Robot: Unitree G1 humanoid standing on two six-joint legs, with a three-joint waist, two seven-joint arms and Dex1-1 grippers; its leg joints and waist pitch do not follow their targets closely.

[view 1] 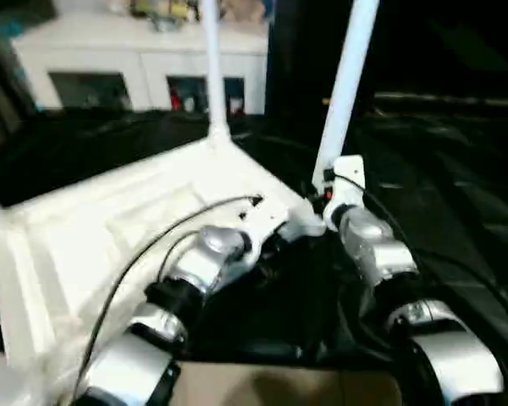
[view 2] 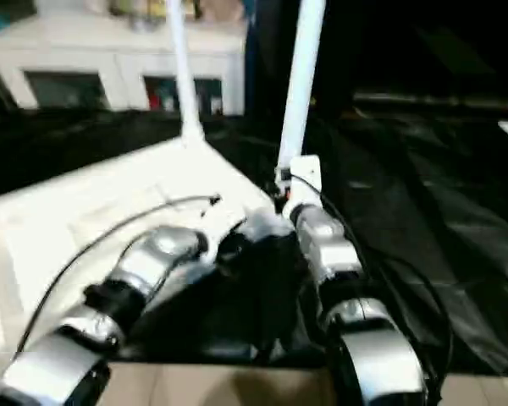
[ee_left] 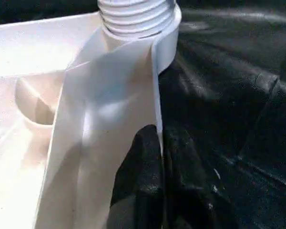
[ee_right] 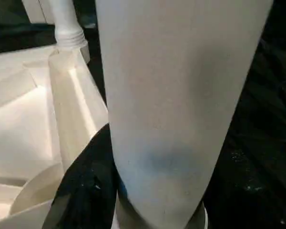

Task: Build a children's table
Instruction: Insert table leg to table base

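While at least 3 legs [view 1: 212, 76] stand in the upturned tabletop [view 1: 110, 228], we pinch its rim with left jaws [ee_left: 155, 157], right jaws [ee_right: 112, 191] clasping one leg [view 1: 345, 85]; at most 1 remains.

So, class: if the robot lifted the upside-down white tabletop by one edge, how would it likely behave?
Probably stiff: the tabletop has a ribbed underside. Likely light for its size, being thin-walled plastic, as its edge by the left gripper shows. The upright legs could make it top-heavy and apt to tip.
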